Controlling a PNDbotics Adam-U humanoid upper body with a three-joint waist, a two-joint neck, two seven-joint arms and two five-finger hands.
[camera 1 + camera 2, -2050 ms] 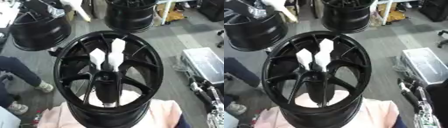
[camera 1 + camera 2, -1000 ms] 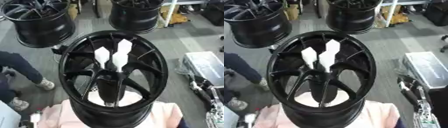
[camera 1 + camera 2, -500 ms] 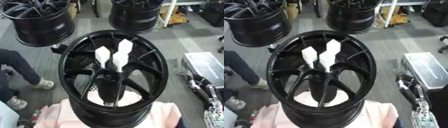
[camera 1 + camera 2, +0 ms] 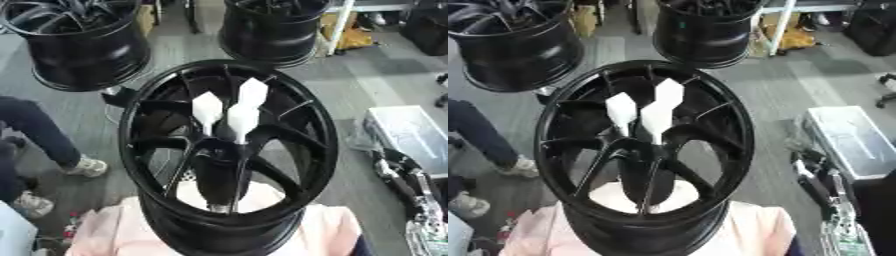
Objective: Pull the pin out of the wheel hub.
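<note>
The wheel hub (image 4: 229,155), a big black alloy rim, stood in the middle of my view on a pale pink cloth (image 4: 332,232), with its open face turned up toward me. Three white pins (image 4: 242,116) stood out of its centre, spreading toward 12 o'clock, each with a wide flat head and a thin stem going down between the spokes. I judged the rim to be heavy and rigid, so it should not shift when a pin is pulled, while the pins looked light and maybe a little brittle; the best place to hold seemed the flat white head, pulling along the stem. How deep the stems sat in the centre was hidden by the spokes. Only my right hand showed in the two views, and it was open; I could not tell if the left was open or closed. A dark jointed part (image 4: 820,185) at 4 o'clock was my right hand.
</note>
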